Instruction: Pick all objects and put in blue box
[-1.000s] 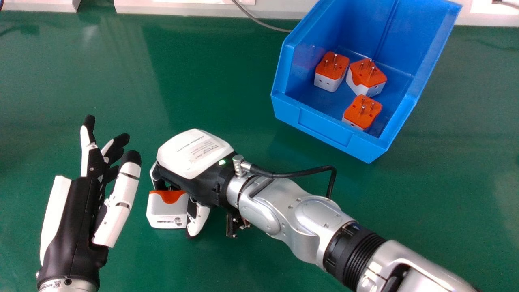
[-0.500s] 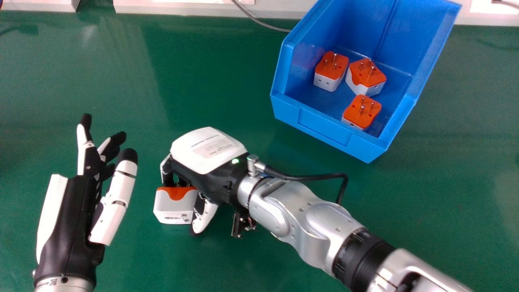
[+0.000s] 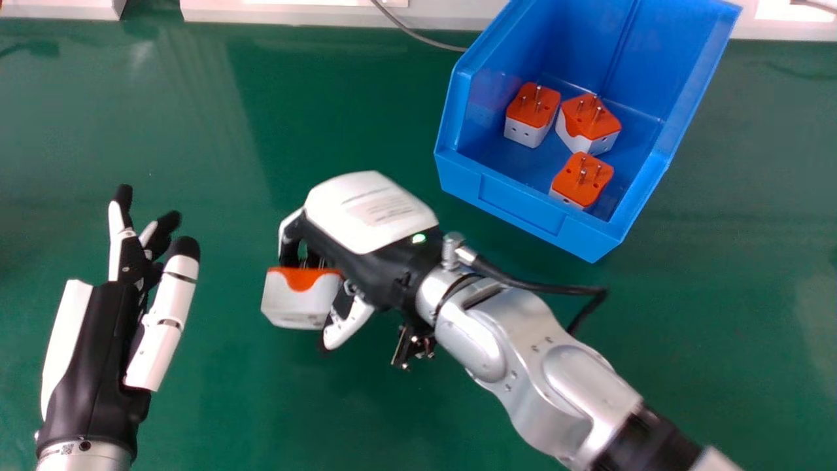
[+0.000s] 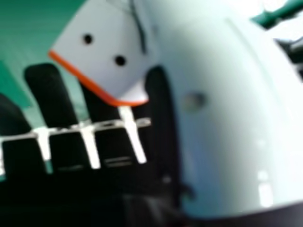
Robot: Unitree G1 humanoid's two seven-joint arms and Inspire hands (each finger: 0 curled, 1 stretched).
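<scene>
Four plug adapters (image 3: 582,180): three upper right, one left of centre. One blue box (image 3: 516,199), upper right. One left hand (image 3: 91,373), lower left; one right hand (image 3: 369,216), centre.

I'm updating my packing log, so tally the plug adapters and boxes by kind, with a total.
White-and-orange plug adapters: 4 (three inside the blue box, one held by the right hand)
Blue box: 1
Total: 5
</scene>
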